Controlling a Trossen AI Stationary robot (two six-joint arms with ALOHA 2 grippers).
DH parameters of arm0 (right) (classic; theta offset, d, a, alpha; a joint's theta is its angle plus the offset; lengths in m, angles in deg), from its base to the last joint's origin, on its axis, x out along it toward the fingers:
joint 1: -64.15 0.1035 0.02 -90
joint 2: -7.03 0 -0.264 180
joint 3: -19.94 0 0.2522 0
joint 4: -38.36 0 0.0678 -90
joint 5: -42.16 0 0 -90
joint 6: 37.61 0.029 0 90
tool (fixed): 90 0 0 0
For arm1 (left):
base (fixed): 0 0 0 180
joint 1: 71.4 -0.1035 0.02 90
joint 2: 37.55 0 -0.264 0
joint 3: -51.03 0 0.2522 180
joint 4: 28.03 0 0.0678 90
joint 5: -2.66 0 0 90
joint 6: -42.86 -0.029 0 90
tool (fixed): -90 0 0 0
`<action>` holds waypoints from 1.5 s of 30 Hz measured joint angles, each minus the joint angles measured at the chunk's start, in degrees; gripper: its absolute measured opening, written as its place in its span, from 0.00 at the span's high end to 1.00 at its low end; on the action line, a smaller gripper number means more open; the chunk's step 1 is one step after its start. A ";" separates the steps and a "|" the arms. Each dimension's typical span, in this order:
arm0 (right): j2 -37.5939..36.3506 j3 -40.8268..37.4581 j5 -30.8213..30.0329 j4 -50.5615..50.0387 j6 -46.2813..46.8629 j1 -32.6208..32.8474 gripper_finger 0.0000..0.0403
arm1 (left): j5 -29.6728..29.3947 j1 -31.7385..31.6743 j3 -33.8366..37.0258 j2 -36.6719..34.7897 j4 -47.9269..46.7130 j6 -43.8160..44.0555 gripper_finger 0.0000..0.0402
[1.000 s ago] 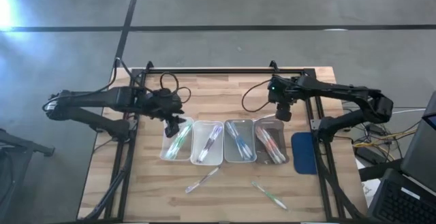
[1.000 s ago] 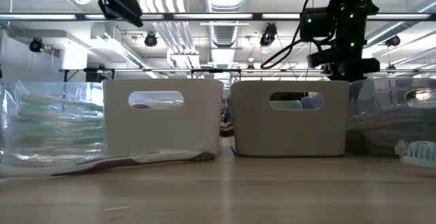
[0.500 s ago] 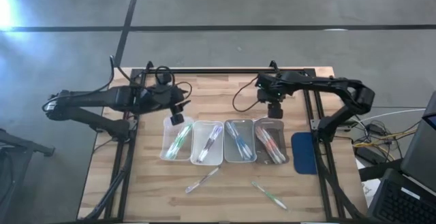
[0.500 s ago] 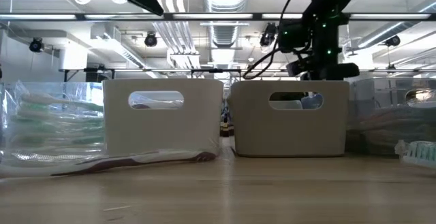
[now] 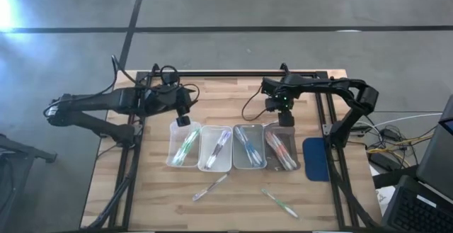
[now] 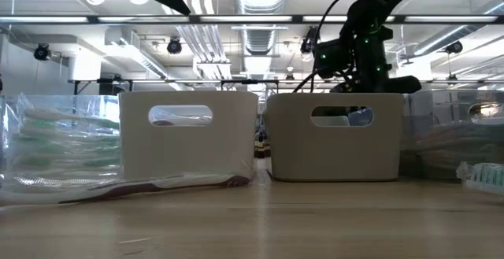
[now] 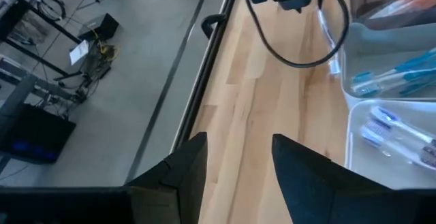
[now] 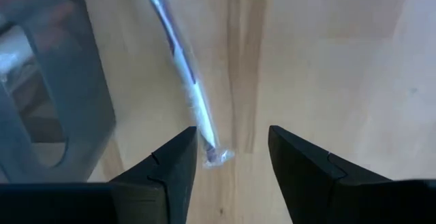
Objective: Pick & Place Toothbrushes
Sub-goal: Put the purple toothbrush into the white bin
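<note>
Grey concrete floor is surrounding the wooden surface, which sits in the middle of the high view. I am holding the right fingers spread and empty above a wrapped toothbrush lying on the bare wood just beside the rightmost tray, near the centre of that view. To take it cleanly, I am judging that I should come straight down with one finger on either side of the thin stick, near its middle, and close only once both tips are level with the wood, since the wrapping looks slippery. The tray's wall is close on one side and could catch a finger.

The left fingers are also spread and holding nothing, hanging over bare wood above the leftmost tray, left of centre. Four trays in a row are already carrying sorted toothbrushes. Two loose toothbrushes are waiting lower in the frame, and a blue pad lies at the right.
</note>
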 joint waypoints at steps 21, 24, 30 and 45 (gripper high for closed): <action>-0.11 -6.08 9.95 6.10 -4.06 0.32 0.57 | 0.55 -3.15 0.09 0.07 0.21 2.20 0.58; -0.14 -5.85 8.41 6.52 -4.62 0.34 0.56 | 0.55 -3.15 0.11 0.07 0.73 2.41 0.58; 0.01 -5.64 6.81 7.30 -6.06 0.31 0.53 | 0.55 -3.15 0.11 0.07 1.21 2.41 0.58; 3.19 -6.62 4.83 10.26 -7.32 0.38 0.66 | 0.56 -3.15 0.11 0.11 1.25 2.37 0.58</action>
